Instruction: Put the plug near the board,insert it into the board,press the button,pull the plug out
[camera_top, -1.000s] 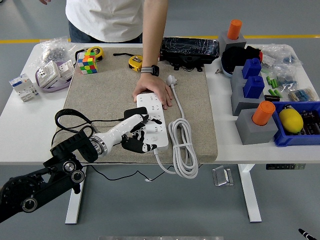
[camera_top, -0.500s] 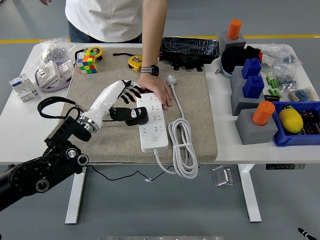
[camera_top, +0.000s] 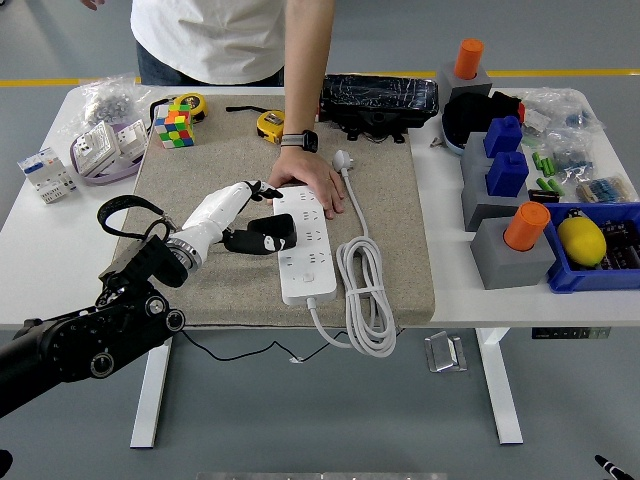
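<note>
Head view. The left hand (camera_top: 243, 218), left of frame centre, grips the black plug (camera_top: 272, 236), which projects from its fingers toward the right and touches the left edge of the white board (camera_top: 305, 250). The board lies lengthwise on the grey mat (camera_top: 385, 215) at mid-frame, its white cable (camera_top: 368, 290) coiled just to the right. A person's hand (camera_top: 310, 180) rests flat on the board's upper end. The mat covers the middle of the white surface (camera_top: 40, 240). The right hand is out of frame.
</note>
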